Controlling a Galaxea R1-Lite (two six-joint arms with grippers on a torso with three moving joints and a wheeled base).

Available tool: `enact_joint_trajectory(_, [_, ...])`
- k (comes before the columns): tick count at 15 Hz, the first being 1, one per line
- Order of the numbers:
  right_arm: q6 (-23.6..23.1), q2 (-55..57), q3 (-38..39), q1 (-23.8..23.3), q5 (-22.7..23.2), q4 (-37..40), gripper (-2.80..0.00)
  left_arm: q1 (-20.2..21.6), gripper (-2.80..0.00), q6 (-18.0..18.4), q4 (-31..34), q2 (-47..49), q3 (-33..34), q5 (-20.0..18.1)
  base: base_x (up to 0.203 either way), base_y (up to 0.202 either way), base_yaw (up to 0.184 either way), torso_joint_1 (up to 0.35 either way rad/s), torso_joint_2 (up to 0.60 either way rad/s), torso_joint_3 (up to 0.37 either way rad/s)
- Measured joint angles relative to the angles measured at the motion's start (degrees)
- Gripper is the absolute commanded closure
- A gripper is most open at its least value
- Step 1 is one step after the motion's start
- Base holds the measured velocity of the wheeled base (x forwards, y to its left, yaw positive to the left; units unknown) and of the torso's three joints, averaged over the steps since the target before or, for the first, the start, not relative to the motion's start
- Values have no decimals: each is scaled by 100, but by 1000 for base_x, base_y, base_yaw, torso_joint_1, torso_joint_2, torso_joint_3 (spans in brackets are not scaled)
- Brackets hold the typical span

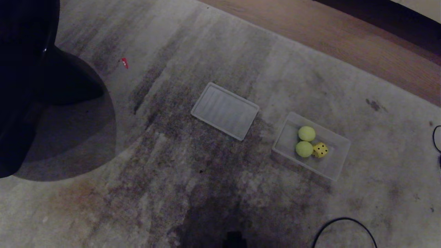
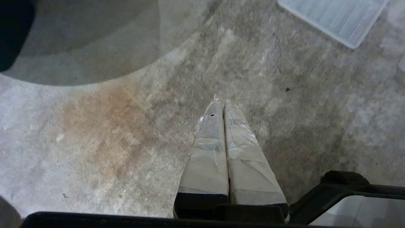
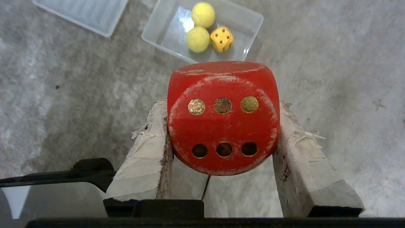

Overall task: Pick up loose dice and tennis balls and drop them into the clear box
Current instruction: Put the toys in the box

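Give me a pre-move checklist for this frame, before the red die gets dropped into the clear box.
1. Grip: right gripper clamps the red die between both fingers, six-pip face toward the wrist camera: ok.
2. Target open: clear box has no lid on; the ribbed lid lies apart on the carpet: ok.
3. Room inside: two tennis balls and the yellow die sit together; bare floor remains: ok.
4. Die over the box: box lies ahead of the gripper, not under it: not ok.
5. Left gripper shut, empty, above bare carpet: ok.
6. Beige and green dice: in no view: cannot tell.
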Motion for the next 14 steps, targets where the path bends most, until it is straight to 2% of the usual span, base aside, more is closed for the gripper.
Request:
enact_joint_trajectory(10, [-3, 2, -2, 0, 2, -1, 0, 0, 0, -2, 0, 0, 0, -1, 0, 0, 0, 2, 2, -196])
enact_joint_trajectory(14, [-192, 5, -2, 0, 52, 4, 0, 0, 0, 0, 0, 0, 0, -1, 0, 0, 0, 2, 3, -199])
